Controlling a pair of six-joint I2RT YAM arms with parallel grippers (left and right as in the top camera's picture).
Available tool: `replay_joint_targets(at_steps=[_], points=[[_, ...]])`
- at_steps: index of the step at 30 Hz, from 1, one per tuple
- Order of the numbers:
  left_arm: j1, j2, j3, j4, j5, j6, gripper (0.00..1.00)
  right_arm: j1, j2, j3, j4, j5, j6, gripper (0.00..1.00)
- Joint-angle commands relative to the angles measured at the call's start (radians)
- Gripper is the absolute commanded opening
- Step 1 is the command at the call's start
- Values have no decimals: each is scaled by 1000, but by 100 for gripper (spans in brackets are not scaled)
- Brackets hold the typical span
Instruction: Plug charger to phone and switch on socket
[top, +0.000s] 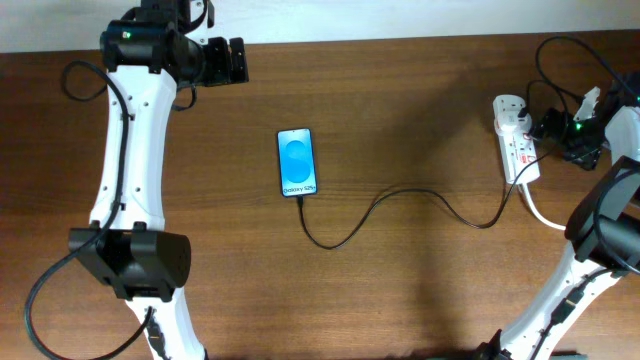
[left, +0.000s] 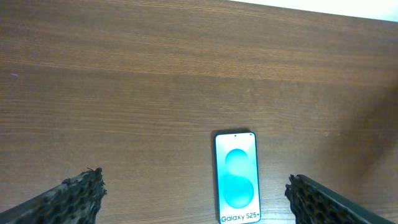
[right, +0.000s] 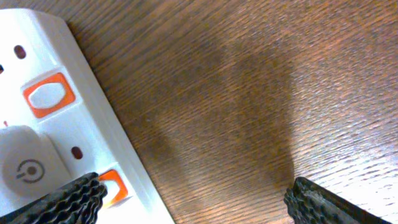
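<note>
The phone lies flat mid-table with its blue screen up; it also shows in the left wrist view. The thin black charger runs from the phone's near end in a curve to the socket, a white strip at the right. The tip sits against the phone's near edge. My left gripper is open and empty, high at the back left. My right gripper is open right at the socket, with one finger over an orange switch and the other over bare table.
A white adapter is plugged into the socket's far end. A second orange switch shows further along the strip. The thick white cord leaves the socket's near end. Black arm cables loop at the back right.
</note>
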Motion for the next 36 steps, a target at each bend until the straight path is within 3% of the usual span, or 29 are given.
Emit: replay_joint_targets(at_steps=[1,21,30,36], points=[[0,2,5,-1,-7,2,99,54,37,-10,-28,-8,-37,98],[0,2,5,-1,-7,2,99,65,37,-7,-53,-3,-36,98],[0,2,4,-1,-7,2,100,-47,37,205,-158,-6,28,98],[0,2,4,-1,-7,2,99,-47,36,207,-170,-9,28,98]])
